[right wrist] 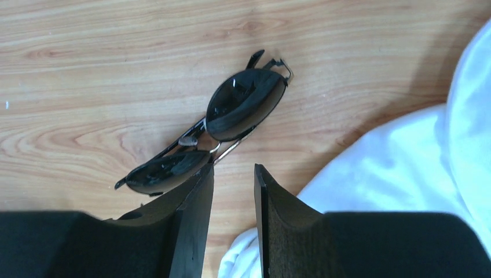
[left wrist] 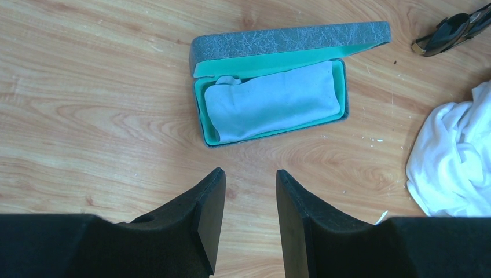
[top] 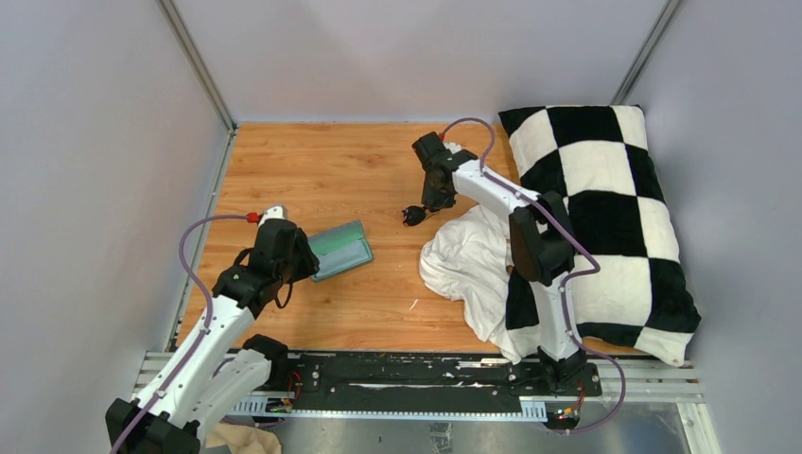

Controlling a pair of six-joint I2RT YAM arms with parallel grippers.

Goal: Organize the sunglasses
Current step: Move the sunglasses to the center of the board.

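Note:
The black sunglasses [right wrist: 226,124] lie on the wooden table, folded, just ahead of my right gripper [right wrist: 233,171]. That gripper is open and empty; its left finger [right wrist: 191,208] sits at the near lens. From above, the sunglasses [top: 413,216] lie under the right gripper [top: 433,200]. They also show in the left wrist view [left wrist: 449,32] at the top right. The grey-blue case [left wrist: 272,98] lies open with a pale cloth [left wrist: 272,104] inside its teal lining. My left gripper [left wrist: 249,174] is open and empty, a little short of the case [top: 340,249].
A white crumpled cloth [top: 468,260] lies right of the sunglasses, touching a large black-and-white checkered pillow [top: 605,218] along the right wall. Grey walls enclose the table on three sides. Bare wood [top: 312,165] lies behind the case.

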